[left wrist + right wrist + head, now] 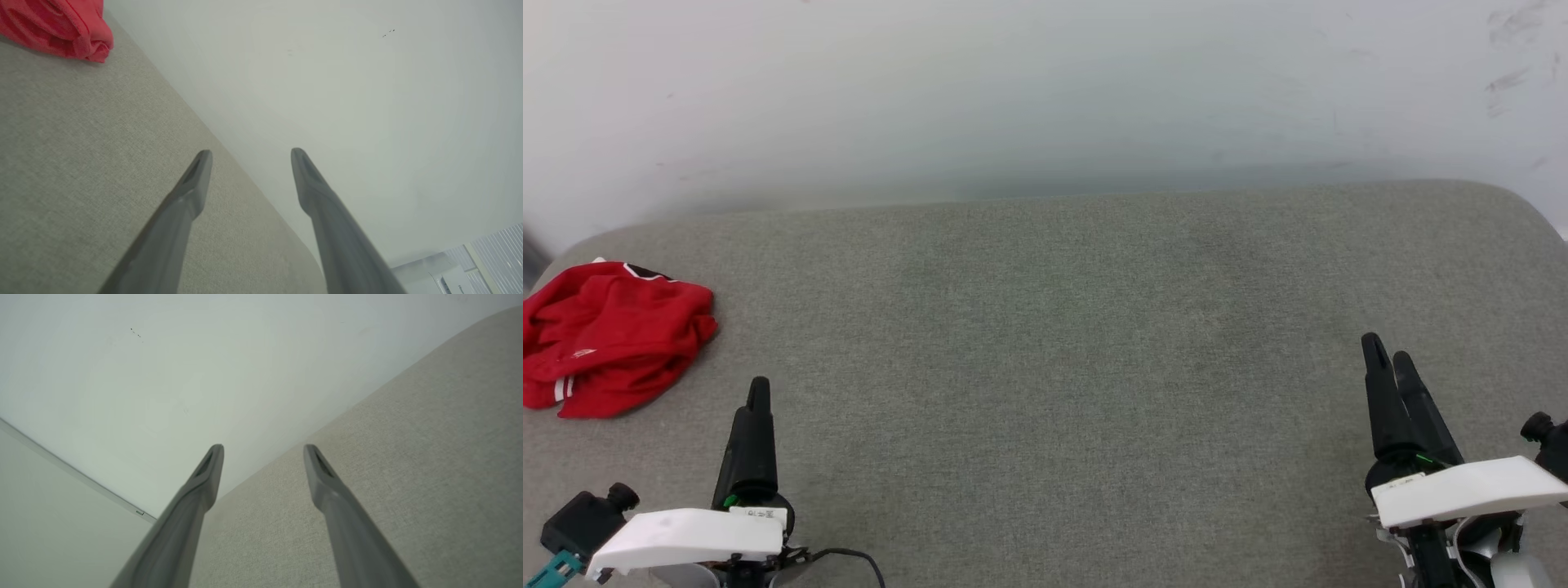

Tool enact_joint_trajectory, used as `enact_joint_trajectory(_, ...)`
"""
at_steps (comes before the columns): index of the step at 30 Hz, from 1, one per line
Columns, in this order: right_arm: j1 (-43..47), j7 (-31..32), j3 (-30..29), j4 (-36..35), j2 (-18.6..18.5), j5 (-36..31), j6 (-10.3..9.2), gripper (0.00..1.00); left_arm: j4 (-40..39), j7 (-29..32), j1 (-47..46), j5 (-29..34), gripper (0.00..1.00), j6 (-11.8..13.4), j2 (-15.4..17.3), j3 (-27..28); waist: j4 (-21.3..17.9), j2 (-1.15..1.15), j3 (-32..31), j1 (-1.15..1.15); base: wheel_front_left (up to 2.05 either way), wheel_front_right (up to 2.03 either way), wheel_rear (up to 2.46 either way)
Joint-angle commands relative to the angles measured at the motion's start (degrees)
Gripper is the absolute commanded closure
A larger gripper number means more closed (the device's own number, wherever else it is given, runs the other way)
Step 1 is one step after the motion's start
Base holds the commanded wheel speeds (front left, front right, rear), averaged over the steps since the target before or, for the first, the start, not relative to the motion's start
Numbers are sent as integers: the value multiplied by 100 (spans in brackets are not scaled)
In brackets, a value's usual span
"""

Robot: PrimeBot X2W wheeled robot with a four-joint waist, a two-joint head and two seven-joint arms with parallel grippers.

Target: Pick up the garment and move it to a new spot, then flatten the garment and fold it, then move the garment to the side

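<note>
Red cloth lies crumpled at the far left of the grey fabric surface (pixel 1045 367). This is the garment (pixel 609 335), bunched in a loose heap near the rounded left corner. It has a bit of white stripe at its lower edge and a small dark-and-white trim at its top. It is neither spread flat nor folded.

The left gripper (pixel 759 388) hovers to the right of the garment and nearer to the robot, apart from it. In the left wrist view its two fingers (pixel 192 192) stand wide apart with nothing between them, and the garment shows in the upper left corner. The right gripper (pixel 1387 351) is well apart, on the other side of the surface. It is also spread open and empty, and its tips point toward the pale wall (pixel 1045 82).
</note>
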Motion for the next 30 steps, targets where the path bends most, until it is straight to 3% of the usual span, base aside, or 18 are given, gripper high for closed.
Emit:
enact_joint_trajectory(1, -132, -72, 71, -176, -8, -402, 3, 0, -202, -62, -26, 349, 0, -13, 13, -48, -3, 0, 5, -1, 0, 0, 0)
enact_joint_trajectory(10, -97, -227, 159, -365, -8, -1466, 3, 0, -620, -220, 53, 1655, 0, 171, 14, -374, -17, 0, 28, -1, 0, 0, 0)
enact_joint_trajectory(12, -79, -282, 182, -400, -8, -1823, 3, 0, -803, -274, 59, 2164, 0, 267, 15, -548, -21, 0, 36, -1, 0, 0, 0)
enact_joint_trajectory(16, -71, -336, 175, -419, -7, -2153, 3, 0, -944, -326, 88, 2588, 0, 422, 80, -770, -27, 0, 44, -1, 0, 0, 0)
enact_joint_trajectory(30, -34, -566, 236, -325, -6, -3563, 2, 0, -1062, -557, 47, 3718, 0, 1671, 872, -2206, -61, 0, 60, -1, 0, 0, 0)
